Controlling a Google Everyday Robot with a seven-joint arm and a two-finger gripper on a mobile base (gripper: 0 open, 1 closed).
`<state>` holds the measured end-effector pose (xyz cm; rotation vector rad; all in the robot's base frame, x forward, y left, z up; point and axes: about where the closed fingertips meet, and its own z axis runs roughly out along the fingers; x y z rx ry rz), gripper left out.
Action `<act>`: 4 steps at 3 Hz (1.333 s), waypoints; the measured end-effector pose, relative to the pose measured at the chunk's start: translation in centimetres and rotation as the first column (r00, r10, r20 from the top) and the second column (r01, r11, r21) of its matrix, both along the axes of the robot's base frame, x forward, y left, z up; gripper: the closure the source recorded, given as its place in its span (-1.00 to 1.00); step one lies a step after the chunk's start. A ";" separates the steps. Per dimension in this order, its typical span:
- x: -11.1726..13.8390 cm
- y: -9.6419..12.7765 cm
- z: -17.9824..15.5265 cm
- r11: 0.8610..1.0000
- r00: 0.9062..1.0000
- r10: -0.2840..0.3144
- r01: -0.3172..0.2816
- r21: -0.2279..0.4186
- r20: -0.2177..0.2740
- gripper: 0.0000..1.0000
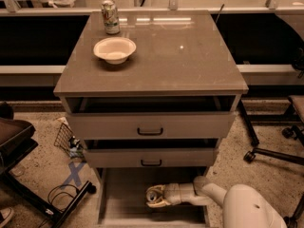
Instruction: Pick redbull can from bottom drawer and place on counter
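Observation:
The bottom drawer (124, 199) of the grey cabinet is pulled open at the bottom of the camera view. My gripper (155, 196) reaches into it from the right, its pale arm (247, 208) coming in from the lower right. The fingers close around the redbull can (153, 194), whose silver top faces up and left, low over the drawer floor. The counter (185, 56) above is a glossy grey-brown slab.
A white bowl (114, 50) and a green-and-white can (110, 17) stand on the counter's back left. The two upper drawers (150, 126) are slightly open above the gripper. A chair base (266, 152) is at right, and a black stand (33, 194) and wire basket (63, 137) at left.

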<state>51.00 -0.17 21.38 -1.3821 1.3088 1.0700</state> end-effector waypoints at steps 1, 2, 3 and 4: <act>-1.2 -0.5 3.6 0.999 1.000 0.005 -0.005 0.045 -0.001 1.00; -2.7 -3.2 13.9 0.992 0.999 -0.028 0.031 0.120 -0.028 1.00; -3.2 -5.3 20.8 0.989 0.997 -0.053 0.059 0.136 -0.051 1.00; -2.9 -6.9 27.6 0.988 0.992 -0.098 0.107 0.115 -0.079 1.00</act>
